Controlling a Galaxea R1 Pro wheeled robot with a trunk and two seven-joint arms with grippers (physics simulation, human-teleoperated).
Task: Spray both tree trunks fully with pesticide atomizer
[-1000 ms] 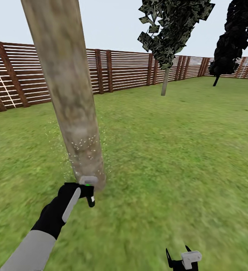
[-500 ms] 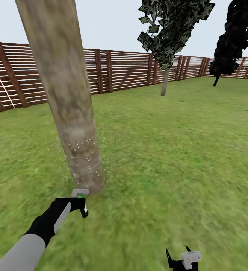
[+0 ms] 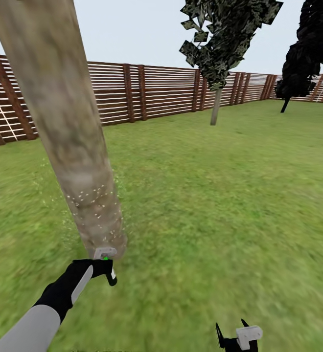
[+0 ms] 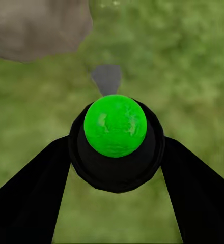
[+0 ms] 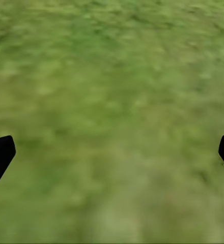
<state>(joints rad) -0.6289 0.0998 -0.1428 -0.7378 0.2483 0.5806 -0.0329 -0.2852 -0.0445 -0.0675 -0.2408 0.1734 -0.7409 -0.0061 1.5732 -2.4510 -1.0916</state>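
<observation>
bright flat daylight, no shadows, grass (image 3: 220, 205) blurred throughout.

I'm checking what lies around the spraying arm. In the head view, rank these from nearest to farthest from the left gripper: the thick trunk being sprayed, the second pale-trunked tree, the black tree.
1. The thick trunk, right ahead of the left gripper.
2. The second pale-trunked tree, far ahead to the right, before the fence.
3. The black tree, farthest right, at the back corner.
</observation>
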